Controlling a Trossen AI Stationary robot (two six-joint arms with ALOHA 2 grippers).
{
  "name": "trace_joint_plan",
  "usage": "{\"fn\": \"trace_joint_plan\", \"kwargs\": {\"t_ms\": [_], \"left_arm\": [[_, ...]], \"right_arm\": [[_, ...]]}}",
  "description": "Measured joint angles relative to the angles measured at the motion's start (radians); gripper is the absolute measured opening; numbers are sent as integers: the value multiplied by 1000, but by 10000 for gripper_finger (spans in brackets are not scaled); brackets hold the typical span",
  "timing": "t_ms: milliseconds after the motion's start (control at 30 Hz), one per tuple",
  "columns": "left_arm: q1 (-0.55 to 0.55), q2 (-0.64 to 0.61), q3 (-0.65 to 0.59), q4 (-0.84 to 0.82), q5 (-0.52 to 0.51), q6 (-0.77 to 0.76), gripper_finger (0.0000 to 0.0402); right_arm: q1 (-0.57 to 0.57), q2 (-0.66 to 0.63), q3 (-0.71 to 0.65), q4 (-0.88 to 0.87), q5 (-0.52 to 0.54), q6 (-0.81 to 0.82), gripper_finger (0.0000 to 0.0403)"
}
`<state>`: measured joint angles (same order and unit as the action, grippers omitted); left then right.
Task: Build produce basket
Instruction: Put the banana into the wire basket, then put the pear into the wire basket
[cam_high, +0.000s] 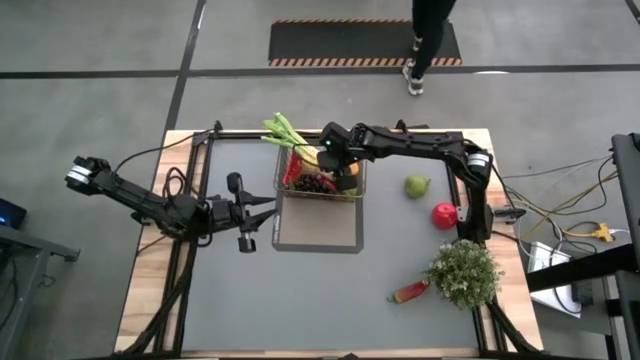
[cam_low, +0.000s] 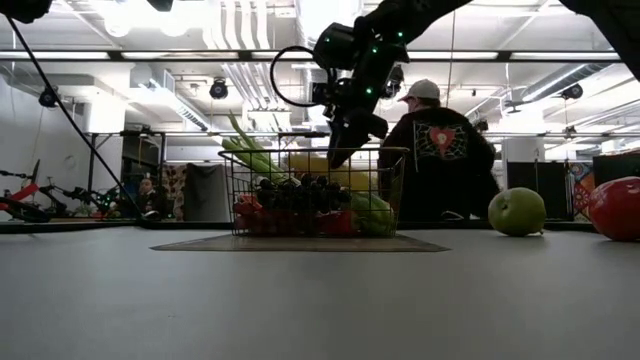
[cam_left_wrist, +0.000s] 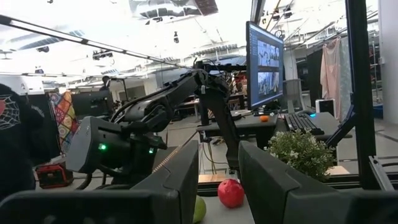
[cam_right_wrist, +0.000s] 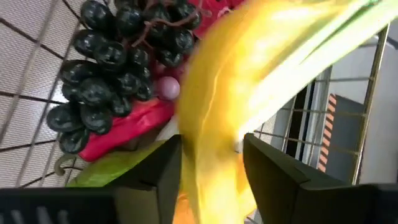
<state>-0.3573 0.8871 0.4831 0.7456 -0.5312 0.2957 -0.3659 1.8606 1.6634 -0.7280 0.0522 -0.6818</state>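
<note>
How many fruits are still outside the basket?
3: the green pear and red apple lie right of the basket, and the watermelon slice lies beside the leafy plant. Others may be hidden.

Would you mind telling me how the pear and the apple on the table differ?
The pear is green, the apple red. The pear lies closer to the basket, the apple closer to the leafy plant. Both rest on the table outside the basket, untouched by either gripper.
</note>
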Motion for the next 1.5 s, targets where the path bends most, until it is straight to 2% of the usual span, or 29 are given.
{"fn": "trace_joint_plan", "kwargs": {"t_ms": [133,267,367,600,767,1000,1233,1300,1367,1500], "left_arm": [[0,0,0,1,0,0,98],[0,0,0,3,0,0,98],[0,0,0,3,0,0,98],[0,0,1,0,0,0,98],[0,0,1,0,0,0,98],[0,0,1,0,0,0,98],[0,0,1,3,0,0,98],[0,0,1,3,0,0,98],[0,0,1,3,0,0,98],[0,0,1,2,0,0,98]], "right_arm": [[-3,0,0,0,20,14,197],[-1,-5,0,-1,89,17,219],[-1,-16,8,-8,133,38,226],[7,-73,52,-118,132,172,225],[14,-143,62,-196,131,337,226],[-9,-238,63,-363,131,781,229],[-54,-284,21,-501,138,937,271],[-60,-288,0,-521,196,984,289],[-60,-290,-25,-547,298,1056,308],[-60,-291,-91,-616,466,1257,339]]}}
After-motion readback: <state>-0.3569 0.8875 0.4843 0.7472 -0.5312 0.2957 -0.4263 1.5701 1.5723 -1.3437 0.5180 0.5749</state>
